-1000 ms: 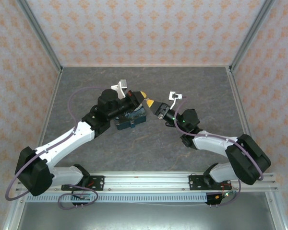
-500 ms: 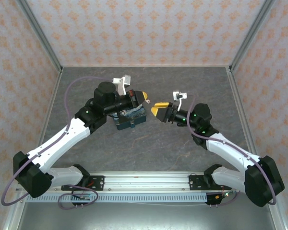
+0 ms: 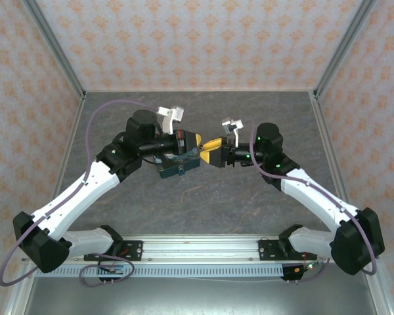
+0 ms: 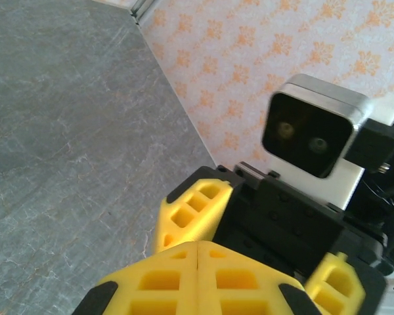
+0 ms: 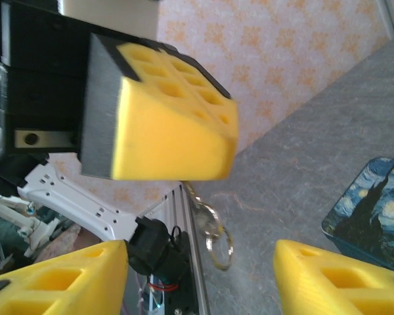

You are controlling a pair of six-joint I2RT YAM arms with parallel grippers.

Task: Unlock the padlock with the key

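My left gripper (image 3: pixel 193 140) is shut above the Starry-Night box (image 3: pixel 178 163). Its yellow fingers (image 5: pixel 174 125) pinch the key (image 5: pixel 194 191), and a pair of metal rings (image 5: pixel 218 241) dangles below them. My right gripper (image 3: pixel 209 151) faces it tip to tip and stands open (image 5: pixel 202 256), with the rings hanging in the gap and touching neither finger. In the left wrist view my own fingers (image 4: pixel 157 282) press flat together and hide the key. A tiny dark padlock (image 3: pixel 182 171) appears to sit at the box's near edge.
The box (image 5: pixel 373 205) lies on the grey mat (image 3: pixel 203 203) just beside and below both grippers. Patterned walls close in the back and sides, and an aluminium rail (image 3: pixel 197 248) runs along the near edge.
The right gripper drew back, opened and came in again level with the left fingertips. The left arm shifted slightly toward the near rail and stayed shut on the key.
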